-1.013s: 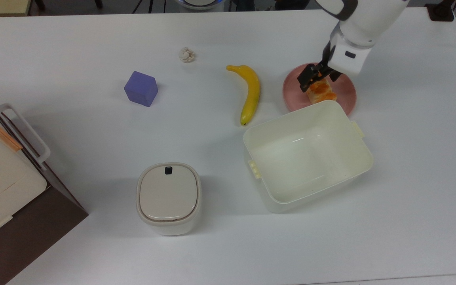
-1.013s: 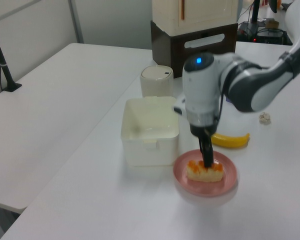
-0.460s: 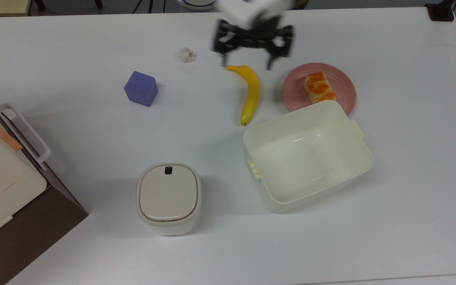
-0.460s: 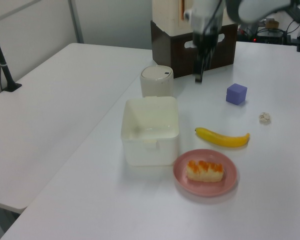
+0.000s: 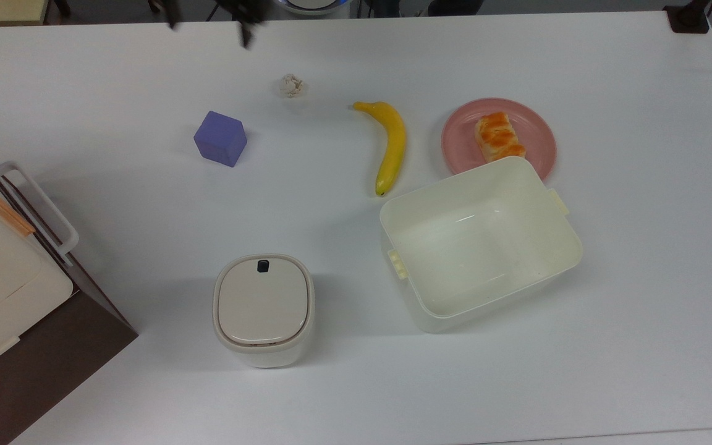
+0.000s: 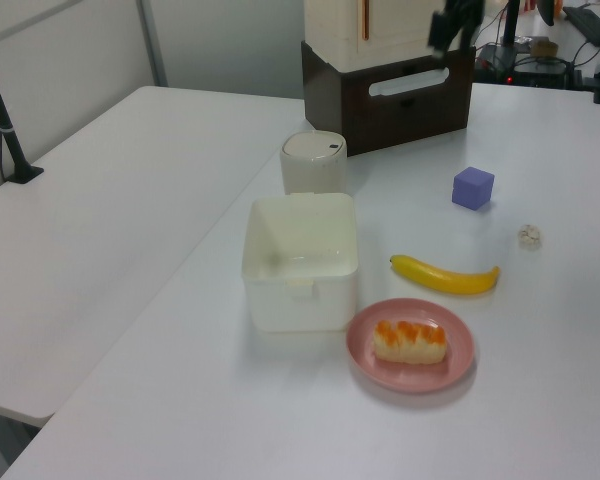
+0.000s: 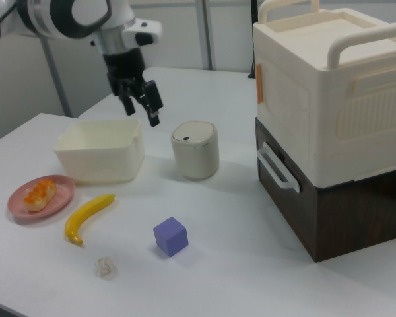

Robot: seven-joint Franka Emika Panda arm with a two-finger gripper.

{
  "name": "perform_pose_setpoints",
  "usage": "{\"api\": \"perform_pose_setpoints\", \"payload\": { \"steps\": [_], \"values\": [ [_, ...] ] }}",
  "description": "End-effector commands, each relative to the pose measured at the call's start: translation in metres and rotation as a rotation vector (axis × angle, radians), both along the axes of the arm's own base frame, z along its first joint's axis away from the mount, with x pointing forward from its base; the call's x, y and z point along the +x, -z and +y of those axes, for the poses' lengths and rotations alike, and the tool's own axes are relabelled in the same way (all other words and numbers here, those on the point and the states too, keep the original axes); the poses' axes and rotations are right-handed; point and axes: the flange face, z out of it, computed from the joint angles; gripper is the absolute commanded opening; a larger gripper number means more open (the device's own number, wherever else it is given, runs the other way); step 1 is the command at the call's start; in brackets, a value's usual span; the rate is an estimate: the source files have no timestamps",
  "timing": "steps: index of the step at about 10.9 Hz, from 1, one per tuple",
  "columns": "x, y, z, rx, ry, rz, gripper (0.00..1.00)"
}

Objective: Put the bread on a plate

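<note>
The bread [image 5: 500, 137] lies flat on the plate [image 5: 535, 133], so the task appears complete, while the claw [image 7: 141, 102] hangs released and empty, well apart above the counter [image 5: 640, 247].

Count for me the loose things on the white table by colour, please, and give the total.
Pink: 1, the plate
Tan with orange: 1, the bread
Yellow: 1, the banana
Purple: 1, the cube
Cream: 2, the open tub and the lidded bin
Whitish: 1, the small crumpled lump
Total: 7
</note>
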Motion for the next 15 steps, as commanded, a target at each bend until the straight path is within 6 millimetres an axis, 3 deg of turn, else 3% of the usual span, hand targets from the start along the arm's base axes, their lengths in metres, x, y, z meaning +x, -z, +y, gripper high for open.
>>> {"api": "perform_pose_setpoints", "payload": {
  "steps": [1,5,10,15],
  "values": [
    [-0.03,-0.043,-0.04,0.122,0.091,-0.05,1.0],
    [-0.022,-0.024,-0.008,0.149,0.116,0.005,1.0],
    [-0.019,-0.021,-0.014,0.147,0.126,-0.02,1.0],
    [-0.013,-0.025,0.006,0.127,0.134,-0.043,1.0]
  ]
}}
